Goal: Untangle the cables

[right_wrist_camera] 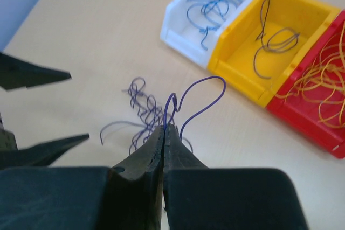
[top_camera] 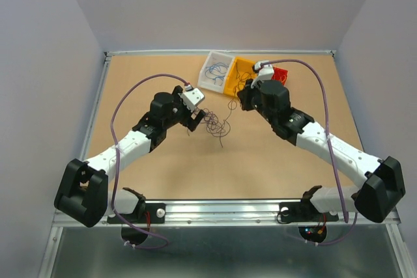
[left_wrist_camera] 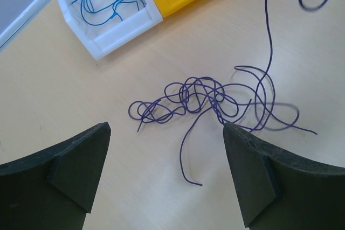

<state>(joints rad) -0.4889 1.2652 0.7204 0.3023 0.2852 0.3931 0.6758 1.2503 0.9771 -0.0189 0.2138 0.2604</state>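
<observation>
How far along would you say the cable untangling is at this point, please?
Partly done. Sorted already: blue wires lie in the white bin, dark wires in the yellow bin, orange wires in the red bin. In hand: the right gripper is shut on one purple strand rising from the tangle, while the left gripper hangs open beside it. Left: that purple tangle on the table is unpicked.
</observation>
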